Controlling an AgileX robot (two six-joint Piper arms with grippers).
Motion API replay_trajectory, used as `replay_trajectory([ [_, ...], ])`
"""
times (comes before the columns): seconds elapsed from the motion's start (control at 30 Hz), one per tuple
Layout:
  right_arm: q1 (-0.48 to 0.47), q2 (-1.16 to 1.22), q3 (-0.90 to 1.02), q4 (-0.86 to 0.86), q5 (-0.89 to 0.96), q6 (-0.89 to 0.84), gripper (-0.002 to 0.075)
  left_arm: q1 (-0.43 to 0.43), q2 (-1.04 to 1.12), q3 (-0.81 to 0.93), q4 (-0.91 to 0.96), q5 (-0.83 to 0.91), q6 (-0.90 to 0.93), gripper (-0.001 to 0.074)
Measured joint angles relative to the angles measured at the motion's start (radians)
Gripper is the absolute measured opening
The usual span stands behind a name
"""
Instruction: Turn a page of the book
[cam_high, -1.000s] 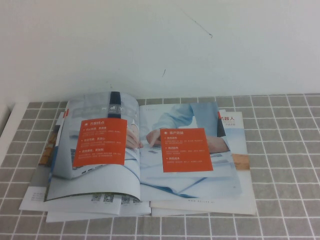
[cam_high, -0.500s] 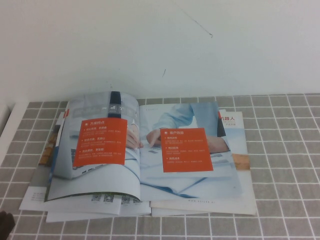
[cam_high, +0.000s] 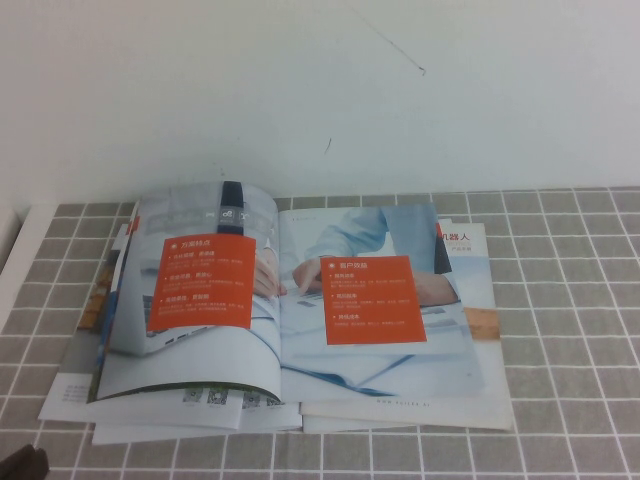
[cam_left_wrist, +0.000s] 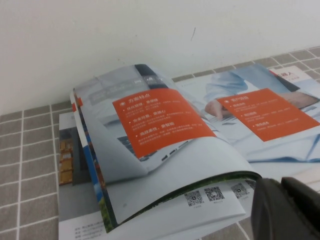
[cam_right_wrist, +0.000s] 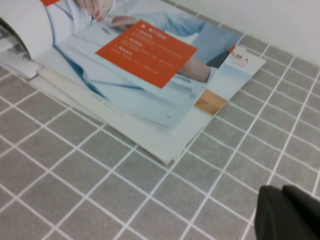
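While one book (cam_high: 290, 310) lies open, left hand (cam_left_wrist: 287, 210) and right hand (cam_right_wrist: 287, 212) sit closed.

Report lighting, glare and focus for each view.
High view: flat, even light, soft overall, faint sheen on the page of the book; left gripper a dark blur at the bottom edge. Left wrist view: arched page casts shadow beneath; shut left gripper blurred. Right wrist view: soft; shut right gripper blurred above the tiles.
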Motion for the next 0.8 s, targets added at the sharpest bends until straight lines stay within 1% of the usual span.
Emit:
replay_trajectory([
  [0.17, 0.0, 0.0, 0.055, 0.0, 0.009, 0.0, -0.0003, 0.0, 0.0, 0.0, 0.0, 0.026, 0.0, -0.0002],
  [0.37, 0.0, 0.0, 0.065, 0.0, 0.047, 0.0, -0.0003, 0.0, 0.0, 0.006, 0.006, 0.047, 0.006, -0.0002],
  [0.53, 0.0, 0.0, 0.065, 0.0, 0.051, 0.0, -0.0003, 0.023, -0.016, 0.081, 0.126, -0.034, 0.017, -0.0002],
  [0.7, 0.0, 0.0, 0.065, 0.0, 0.051, 0.0, -0.0003, 0.083, -0.083, 0.18, 0.265, -0.071, -0.124, -0.0002],
  [0.8, 0.0, 0.0, 0.065, 0.0, 0.052, 0.0, -0.0003, 0.106, -0.126, 0.221, 0.301, -0.074, -0.192, -0.0002],
])
